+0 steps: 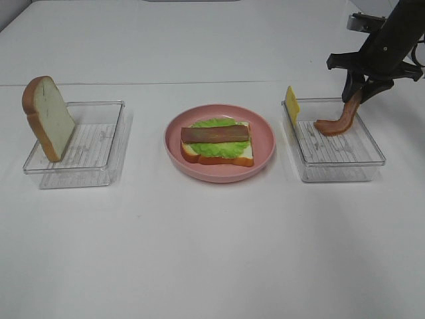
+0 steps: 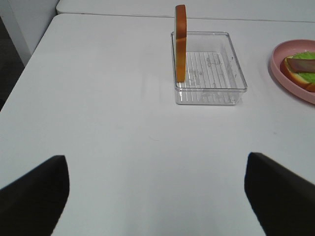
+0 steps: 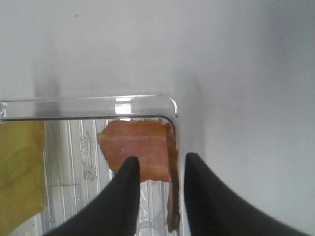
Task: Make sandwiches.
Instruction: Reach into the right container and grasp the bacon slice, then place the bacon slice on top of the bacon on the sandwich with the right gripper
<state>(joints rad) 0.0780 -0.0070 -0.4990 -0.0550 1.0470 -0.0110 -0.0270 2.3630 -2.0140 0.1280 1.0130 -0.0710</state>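
Observation:
A partial sandwich sits on the pink plate (image 1: pixel 263 133): a white bread slice (image 1: pixel 243 158), a green lettuce leaf (image 1: pixel 216 150) and one brown bacon strip (image 1: pixel 216 134) on top. The second bread slice (image 1: pixel 50 119) stands upright against the left clear tray (image 1: pixel 99 106); it also shows in the left wrist view (image 2: pixel 180 44). My right gripper (image 1: pixel 358 92) is shut on another bacon strip (image 1: pixel 339 121), lifting one end while the other end rests in the right tray (image 1: pixel 345 166). The right wrist view shows this strip (image 3: pixel 140 150) between my fingers (image 3: pixel 130 196). A yellow cheese square (image 1: pixel 291 104) leans on that tray's left wall. My left gripper (image 2: pixel 157 196) is open over bare table.
The three containers stand in a row across the white table, with the plate (image 2: pixel 280 73) between the trays. In the left wrist view the left tray (image 2: pixel 211 93) lies well ahead of my gripper. The table's left edge (image 2: pixel 29 59) drops off beside it.

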